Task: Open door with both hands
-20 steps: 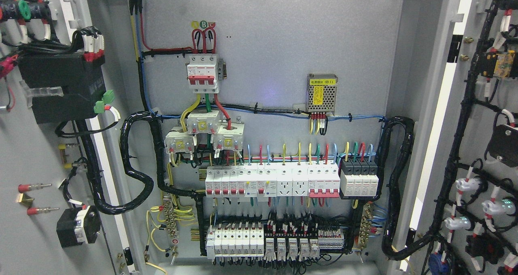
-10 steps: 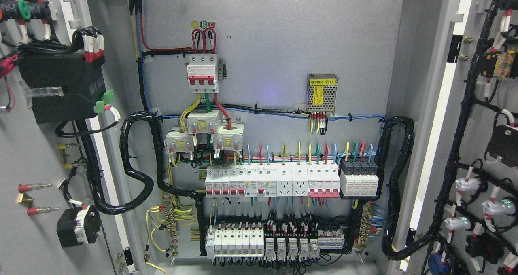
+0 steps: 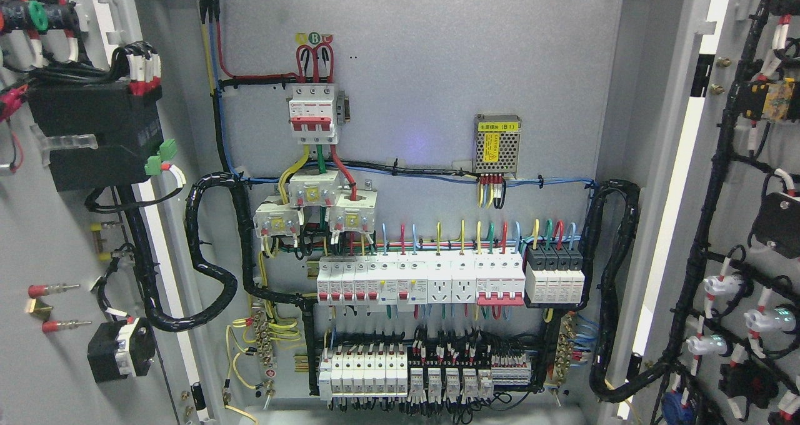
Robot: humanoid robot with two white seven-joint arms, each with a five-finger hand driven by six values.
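Both doors (image 3: 56, 225) stand open on a cabinet (image 3: 425, 69) holding breakers (image 3: 419, 279); no hand visible.

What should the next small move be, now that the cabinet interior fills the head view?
Probably none on the doors: both the left door and right door stand swung wide, showing their inner wiring, and the back panel is fully exposed. Neither hand is in view, so I would hold the arms clear and treat the opening as done.
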